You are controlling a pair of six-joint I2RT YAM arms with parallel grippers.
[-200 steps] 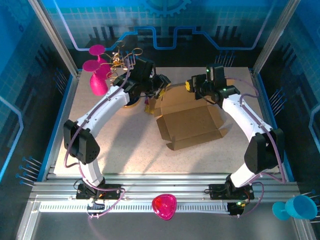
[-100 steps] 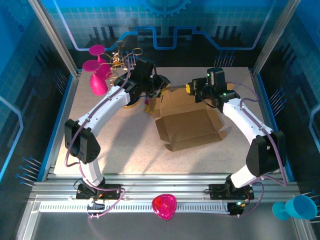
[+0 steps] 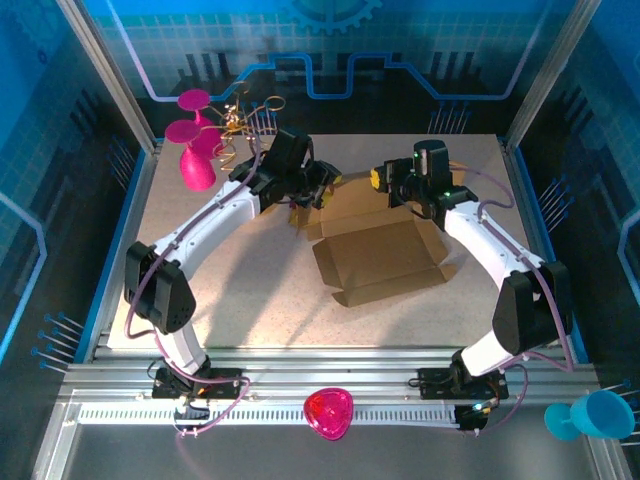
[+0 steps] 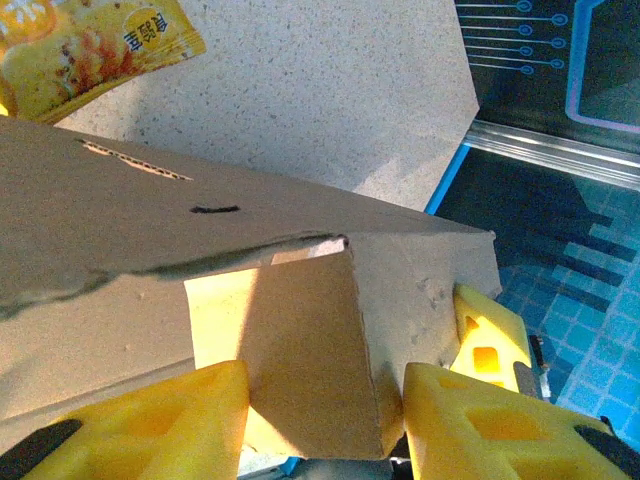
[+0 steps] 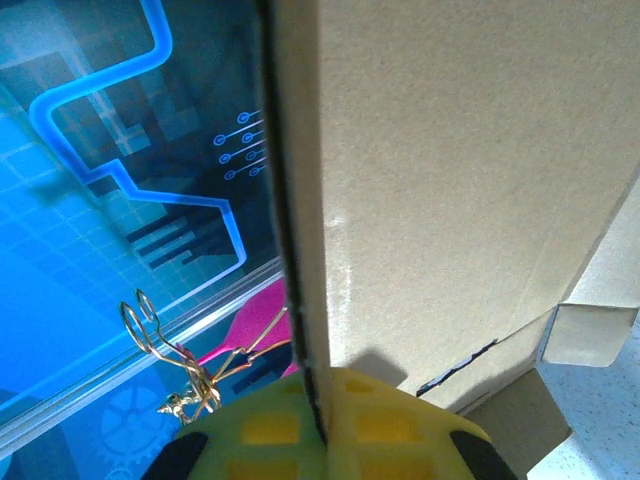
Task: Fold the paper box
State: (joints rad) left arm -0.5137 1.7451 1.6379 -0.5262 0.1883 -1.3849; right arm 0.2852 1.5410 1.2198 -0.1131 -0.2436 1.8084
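**Item 1.** Paper box [image 3: 385, 255]: plain brown corrugated cardboard, matte, die-cut with flaps and small tabs. It is a shallow open rectangle. Its base lies flat at the middle of the speckled beige table [image 3: 230, 280], slightly skewed, and its far panel is raised between the two grippers. The left wrist view shows a torn, ragged edge and a short slot on one panel [image 4: 120, 230]. The right wrist view shows a smooth broad face and a folded corner tab [image 5: 470, 150].

**Item 2.** Glossy yellow printed snack packet [image 4: 90, 40]: lies flat on the table to the left of the box, by its far-left corner.

**Item 3.** Left gripper [image 3: 318, 185]: yellow moulded fingers on a white arm that arcs from the near-left base forward and rightward to the box's far-left corner. Jaws stand part-way apart [image 4: 320, 430] with an upright cardboard flap between them. Cannot tell whether they press it.

**Item 4.** Right gripper [image 3: 383, 177]: same yellow fingers, on an arm that arcs from the near-right base forward and leftward to the far edge. Jaws are closed tight [image 5: 318, 425] on the thin edge of the raised panel.
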